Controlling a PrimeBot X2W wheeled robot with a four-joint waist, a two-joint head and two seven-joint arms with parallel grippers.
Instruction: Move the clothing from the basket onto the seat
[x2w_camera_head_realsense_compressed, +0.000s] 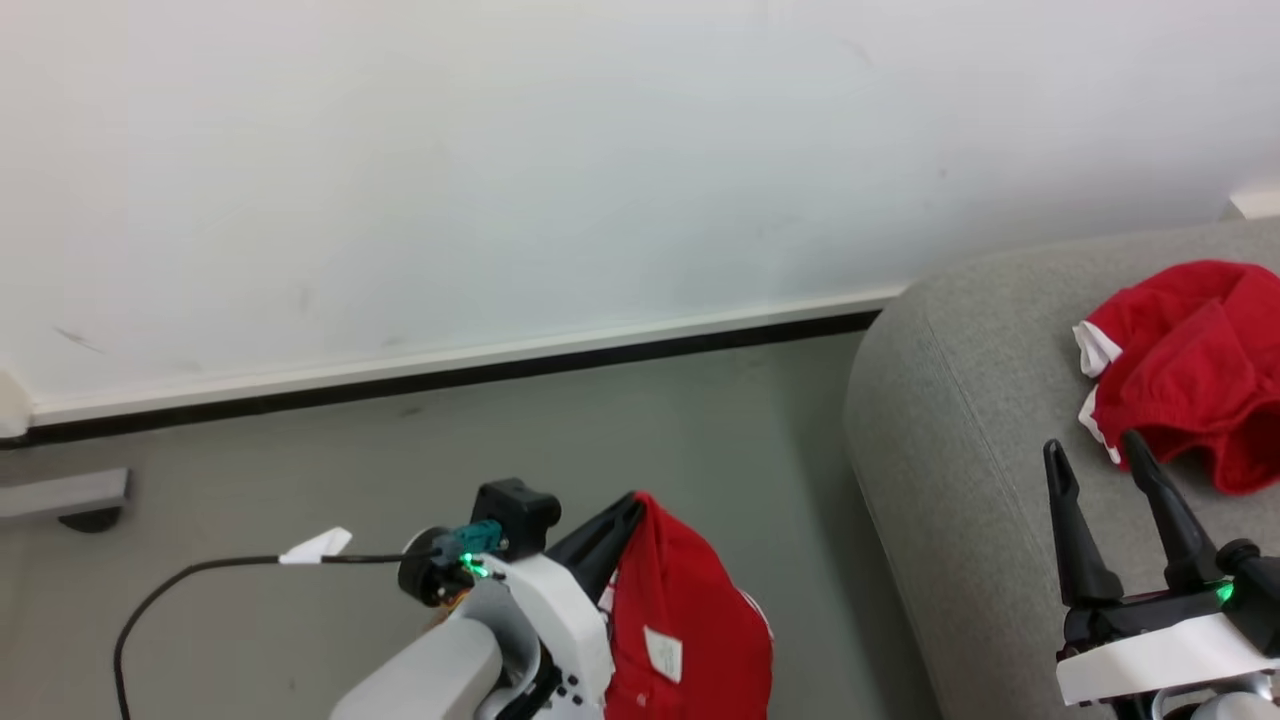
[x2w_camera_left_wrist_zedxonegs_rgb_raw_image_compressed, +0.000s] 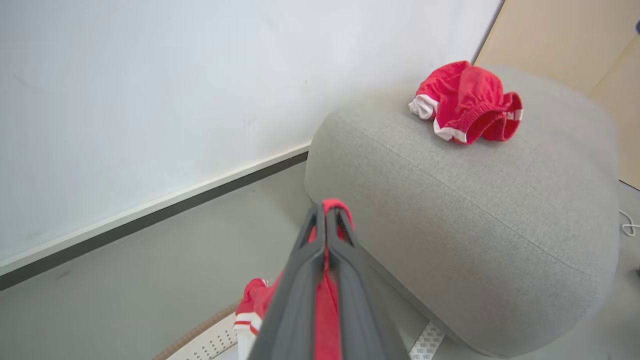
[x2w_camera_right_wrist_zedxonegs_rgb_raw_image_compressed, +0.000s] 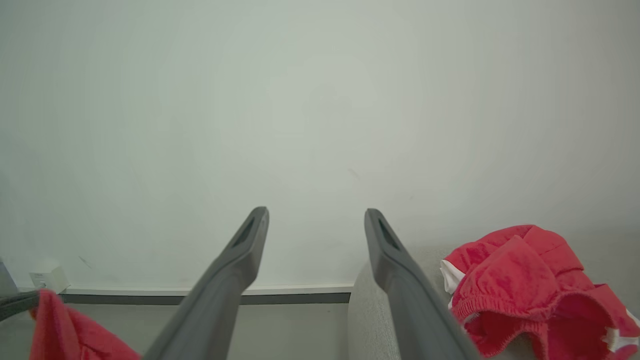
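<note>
Cream basket (x2w_camera_left_wrist_zedxonegs_rgb_raw_image_compressed: 212, 342) corner seen from left wrist, beneath hanging red garment (x2w_camera_left_wrist_zedxonegs_rgb_raw_image_compressed: 255, 300).

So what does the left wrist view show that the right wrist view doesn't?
Left wrist view: the basket at the bottom and a tan panel beyond the seat. Right wrist view: the right fingers spread open with nothing between them. Shared: the red garment held in the shut left fingers, the red shorts on the seat, the white wall.
</note>
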